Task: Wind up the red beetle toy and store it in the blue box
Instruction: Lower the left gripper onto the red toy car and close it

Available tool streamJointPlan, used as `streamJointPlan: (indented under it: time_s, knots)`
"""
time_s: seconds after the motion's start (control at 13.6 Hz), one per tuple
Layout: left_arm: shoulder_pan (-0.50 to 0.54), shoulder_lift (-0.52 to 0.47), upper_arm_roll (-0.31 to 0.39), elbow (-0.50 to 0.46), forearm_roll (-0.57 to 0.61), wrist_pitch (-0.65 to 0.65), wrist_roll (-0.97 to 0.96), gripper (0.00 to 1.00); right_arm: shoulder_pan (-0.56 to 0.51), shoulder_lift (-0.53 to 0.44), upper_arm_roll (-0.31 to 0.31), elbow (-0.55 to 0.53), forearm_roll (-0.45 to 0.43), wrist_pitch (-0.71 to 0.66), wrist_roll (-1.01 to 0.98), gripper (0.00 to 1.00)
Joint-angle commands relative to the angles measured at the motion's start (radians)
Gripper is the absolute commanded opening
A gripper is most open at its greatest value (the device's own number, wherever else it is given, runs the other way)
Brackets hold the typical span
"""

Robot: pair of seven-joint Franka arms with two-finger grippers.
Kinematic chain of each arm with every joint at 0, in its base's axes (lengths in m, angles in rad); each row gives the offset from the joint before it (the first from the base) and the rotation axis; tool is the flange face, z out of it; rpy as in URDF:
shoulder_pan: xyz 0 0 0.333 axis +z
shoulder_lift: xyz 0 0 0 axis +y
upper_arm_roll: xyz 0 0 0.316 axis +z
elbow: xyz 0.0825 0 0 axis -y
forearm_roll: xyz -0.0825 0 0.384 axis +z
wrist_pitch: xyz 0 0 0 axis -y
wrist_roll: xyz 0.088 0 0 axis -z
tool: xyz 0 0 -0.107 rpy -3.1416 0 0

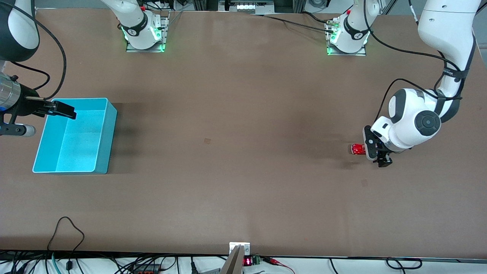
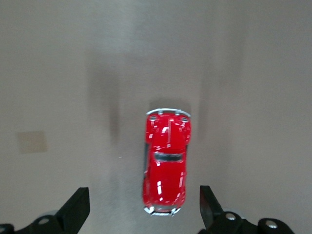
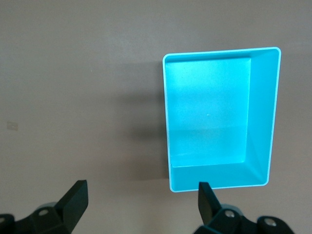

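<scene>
I read no labels; my left gripper [image 1: 374,152] gapes at center right beside the red beetle toy [image 1: 357,149], my right gripper [image 1: 61,109] spread over the blue box [image 1: 107,131] at left.

Beetle toy [image 1: 357,148] on table [image 1: 236,152], left arm's end; box [image 1: 76,135] right arm's end.

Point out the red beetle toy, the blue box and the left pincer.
red beetle toy [image 2: 165,165], left wrist view, on its roof.
blue box [image 1: 104,100], front view, on its rim.
left pincer [image 2: 144,207], left wrist view, midway between its open fingertips.
</scene>
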State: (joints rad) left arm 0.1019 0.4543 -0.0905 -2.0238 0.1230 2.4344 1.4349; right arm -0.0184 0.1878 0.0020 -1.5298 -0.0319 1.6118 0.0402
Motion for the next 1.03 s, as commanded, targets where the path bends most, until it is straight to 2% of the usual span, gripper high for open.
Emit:
streamJointPlan:
  time_s: [0.0,0.22,0.52,0.66,0.96]
  knots:
    - [0.009,-0.026,-0.002,-0.042,0.015,0.031,0.042,0.98,0.002,-0.008,0.007,0.007,-0.011,-0.012,0.01,1.0]
    - [0.01,-0.019,-0.002,-0.053,0.015,0.04,0.041,0.97,0.006,-0.007,0.007,0.007,-0.011,-0.01,0.013,1.0]
    - [0.012,0.001,-0.002,-0.053,0.015,0.052,0.042,0.9,0.009,-0.004,0.009,0.005,-0.005,-0.012,0.003,1.0]
    - [0.01,0.012,-0.002,-0.052,0.015,0.054,0.044,0.74,0.02,0.005,0.007,0.005,-0.002,-0.009,0.009,1.0]
    - [0.007,0.02,-0.002,-0.05,0.017,0.054,0.047,0.31,0.057,0.035,0.007,0.004,-0.011,-0.009,0.006,1.0]
